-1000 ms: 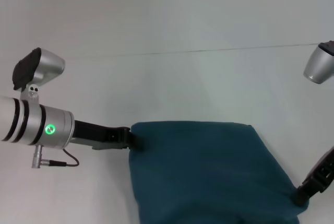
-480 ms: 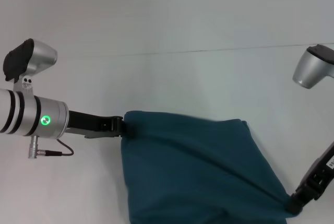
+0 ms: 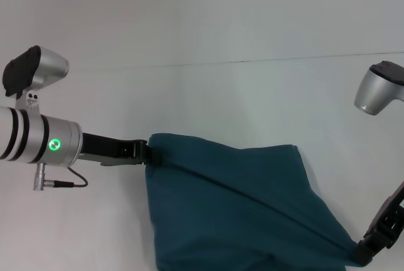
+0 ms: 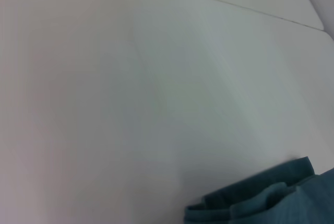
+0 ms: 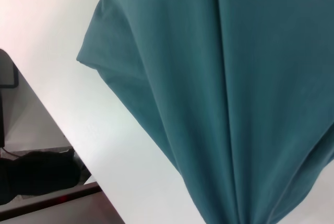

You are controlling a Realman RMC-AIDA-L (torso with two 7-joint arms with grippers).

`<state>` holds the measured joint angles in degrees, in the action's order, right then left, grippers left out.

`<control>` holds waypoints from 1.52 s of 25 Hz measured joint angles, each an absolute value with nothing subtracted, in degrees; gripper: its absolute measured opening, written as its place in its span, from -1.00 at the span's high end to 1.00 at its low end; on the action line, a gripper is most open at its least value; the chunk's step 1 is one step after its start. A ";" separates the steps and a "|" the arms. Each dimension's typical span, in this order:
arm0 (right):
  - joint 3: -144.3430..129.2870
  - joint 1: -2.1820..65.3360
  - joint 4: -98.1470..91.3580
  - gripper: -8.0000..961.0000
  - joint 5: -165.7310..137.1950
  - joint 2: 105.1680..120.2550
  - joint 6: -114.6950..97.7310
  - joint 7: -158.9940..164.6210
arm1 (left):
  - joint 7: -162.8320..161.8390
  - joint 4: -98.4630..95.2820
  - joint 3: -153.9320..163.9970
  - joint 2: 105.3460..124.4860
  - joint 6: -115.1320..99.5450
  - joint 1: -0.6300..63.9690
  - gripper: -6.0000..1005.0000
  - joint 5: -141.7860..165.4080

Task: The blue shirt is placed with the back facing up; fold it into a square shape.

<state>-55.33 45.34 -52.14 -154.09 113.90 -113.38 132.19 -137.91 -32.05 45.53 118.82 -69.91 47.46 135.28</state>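
The blue shirt (image 3: 240, 208) is a dark teal, folded bundle at the near middle of the white table, pulled taut between my two grippers. My left gripper (image 3: 151, 154) is shut on its far left corner. My right gripper (image 3: 361, 255) is shut on its near right corner, at the head view's lower right. A tight crease runs across the cloth from one grip to the other. The left wrist view catches only a layered edge of the blue shirt (image 4: 271, 200). Hanging folds of the blue shirt (image 5: 224, 88) fill the right wrist view.
The white table (image 3: 208, 100) stretches bare behind the shirt, with a thin seam line (image 3: 252, 60) across it. In the right wrist view the table edge (image 5: 57, 130) shows, with dark floor and equipment (image 5: 36, 174) beyond it.
The left gripper has drawn its shirt corner left and slightly back; the right gripper has pulled its corner down and right. The cloth has gone from a loose rectangle to a stretched shape with a diagonal crease.
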 joint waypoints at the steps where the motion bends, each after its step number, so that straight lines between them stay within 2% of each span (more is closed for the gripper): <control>1: -55.33 45.36 -52.13 0.91 -154.11 113.90 -113.24 132.18 | -137.91 -32.05 45.56 118.83 -69.89 47.46 0.87 135.29; 12: -53.42 45.26 -53.38 0.89 -154.18 114.02 -111.78 132.39 | -137.90 -32.15 45.27 118.82 -70.02 47.31 0.86 135.36; 17: -52.61 45.16 -53.46 0.55 -154.33 113.61 -110.94 132.98 | -137.90 -33.16 45.45 118.64 -71.00 47.02 0.86 135.36; 22: -51.65 45.17 -53.53 0.29 -154.39 112.88 -109.62 133.65 | -137.50 -34.54 45.49 118.44 -72.11 46.46 0.55 135.36; 29: -48.99 45.25 -56.27 -0.04 -154.10 112.78 -109.23 133.69 | -135.58 -40.69 45.16 117.22 -77.51 44.47 0.02 134.93; 33: -46.39 45.82 -56.53 -0.39 -153.94 112.76 -108.97 133.70 | -133.58 -44.72 45.10 117.10 -80.76 43.17 -0.36 134.87; 37: -45.10 46.11 -56.59 -0.78 -153.89 112.80 -106.32 135.26 | -130.43 -49.08 45.02 117.13 -84.47 41.26 -0.47 134.84; 38: -44.89 46.13 -56.60 -0.78 -153.89 112.82 -105.25 136.00 | -129.71 -49.92 44.98 117.19 -85.39 40.86 -0.50 134.83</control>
<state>-44.89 46.13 -56.60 -153.89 112.82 -105.25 136.00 -129.71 -49.92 44.98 117.19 -85.39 40.86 134.83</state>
